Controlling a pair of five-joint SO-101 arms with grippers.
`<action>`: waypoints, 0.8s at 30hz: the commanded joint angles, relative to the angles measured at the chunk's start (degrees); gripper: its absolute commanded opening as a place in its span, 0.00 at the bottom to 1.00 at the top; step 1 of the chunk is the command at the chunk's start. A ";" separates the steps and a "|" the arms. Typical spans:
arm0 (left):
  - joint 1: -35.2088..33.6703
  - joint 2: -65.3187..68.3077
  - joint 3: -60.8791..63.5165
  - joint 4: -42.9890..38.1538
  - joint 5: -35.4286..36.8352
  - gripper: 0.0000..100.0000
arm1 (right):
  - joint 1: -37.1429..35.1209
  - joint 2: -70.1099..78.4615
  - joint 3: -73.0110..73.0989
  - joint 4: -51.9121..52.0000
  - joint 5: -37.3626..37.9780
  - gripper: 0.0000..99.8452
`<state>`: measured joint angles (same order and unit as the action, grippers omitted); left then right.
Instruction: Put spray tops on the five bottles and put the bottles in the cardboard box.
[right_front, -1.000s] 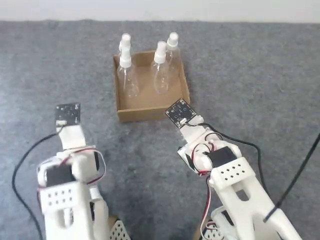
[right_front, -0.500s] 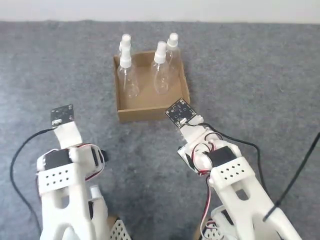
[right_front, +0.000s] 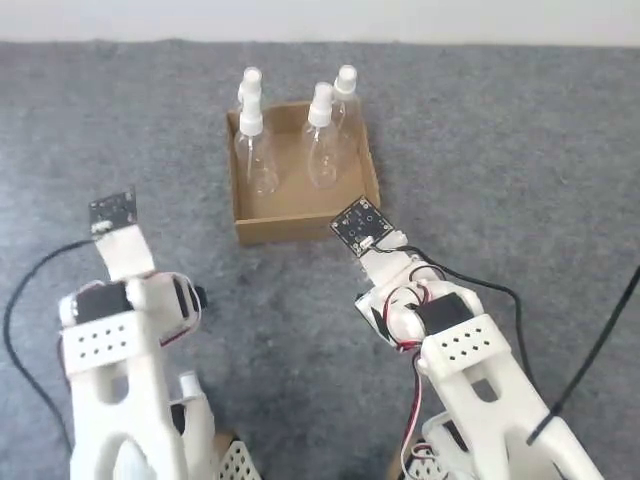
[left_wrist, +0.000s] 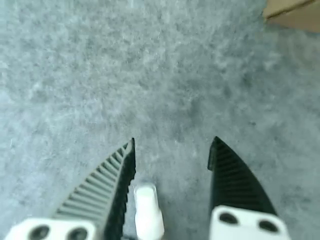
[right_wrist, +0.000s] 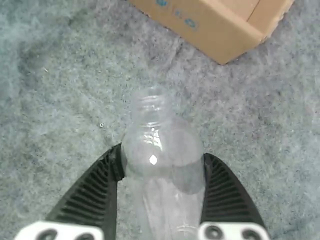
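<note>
Fifth of five bottles in hand. Nearest, the left gripper (left_wrist: 174, 142) stood part open, gripping nothing. A white piece, probably the last spray top (left_wrist: 148, 212), lay between its jaws, close to one side. The right gripper (right_wrist: 162, 154) was clamped on the fifth bottle (right_wrist: 152, 120), its neck bare and pointing at the box (right_front: 300, 228) just beyond. The box held four capped bottles (right_front: 257, 160) upright, apparently all inside. Remaining: cap the fifth, box it.
</note>
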<state>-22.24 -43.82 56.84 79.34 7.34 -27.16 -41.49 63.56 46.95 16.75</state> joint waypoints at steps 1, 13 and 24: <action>0.00 11.25 -12.26 7.82 0.09 0.22 | 1.01 -0.57 -0.53 -1.36 0.70 0.08; -0.26 34.99 -16.75 8.79 0.09 0.22 | 1.45 -0.57 -0.53 -1.36 0.70 0.08; -0.44 46.86 -18.15 7.12 -2.73 0.22 | 2.77 -0.75 -0.53 -1.45 0.70 0.08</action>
<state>-22.33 2.24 41.63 86.81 6.20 -25.05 -41.49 63.56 46.86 16.75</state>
